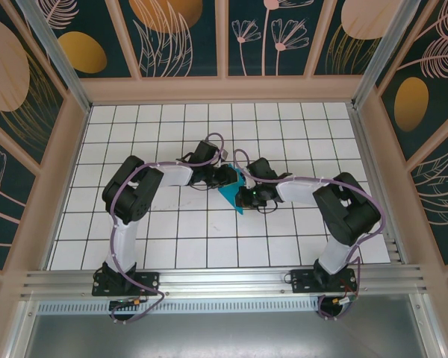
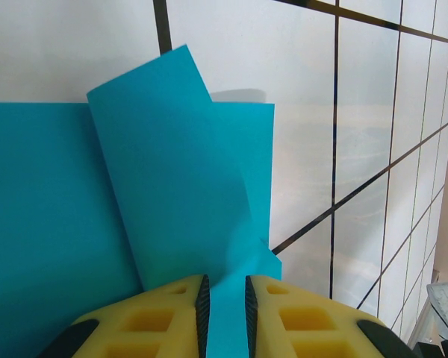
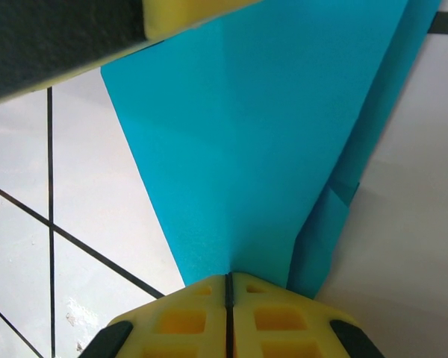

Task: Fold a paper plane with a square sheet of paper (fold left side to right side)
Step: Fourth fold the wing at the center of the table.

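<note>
Mid grid table (image 1: 172, 224), part-folded into a wedge: square sheet of paper (image 1: 234, 195). Beneath the parted jaws of left gripper (image 2: 224, 287); nipped at the crease by right gripper (image 3: 228, 277), jaws pressed together. Risks tearing or a skewed crease if pulled unevenly.

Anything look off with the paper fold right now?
One flap of the teal paper sits skewed across the layer beneath, its corner poking past the top edge, with a small kink beside the left end effector.
</note>
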You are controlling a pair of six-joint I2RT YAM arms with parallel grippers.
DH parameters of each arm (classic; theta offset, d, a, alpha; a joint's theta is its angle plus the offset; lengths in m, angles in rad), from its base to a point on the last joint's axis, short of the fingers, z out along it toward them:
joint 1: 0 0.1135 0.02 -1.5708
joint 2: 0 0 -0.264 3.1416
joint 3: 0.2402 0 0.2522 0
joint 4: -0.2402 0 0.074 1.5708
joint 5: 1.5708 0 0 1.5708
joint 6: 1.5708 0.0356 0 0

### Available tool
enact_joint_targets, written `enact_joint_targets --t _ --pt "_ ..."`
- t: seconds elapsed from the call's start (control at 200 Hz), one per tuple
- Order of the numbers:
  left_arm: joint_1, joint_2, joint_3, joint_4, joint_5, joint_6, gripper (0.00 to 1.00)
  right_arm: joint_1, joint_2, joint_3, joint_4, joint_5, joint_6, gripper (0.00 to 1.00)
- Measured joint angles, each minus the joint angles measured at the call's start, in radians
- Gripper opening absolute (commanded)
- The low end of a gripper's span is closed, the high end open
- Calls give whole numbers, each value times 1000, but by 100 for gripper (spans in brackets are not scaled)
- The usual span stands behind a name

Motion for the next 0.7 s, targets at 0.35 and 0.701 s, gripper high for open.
enact_joint_targets --t 0.35,0.701 --pt "0 0 2 -3 -2 1 24 10 -31 -26 -11 15 0 10" --pt "0 0 5 -8 -2 8 24 21 -50 -38 -37 22 -7 10"
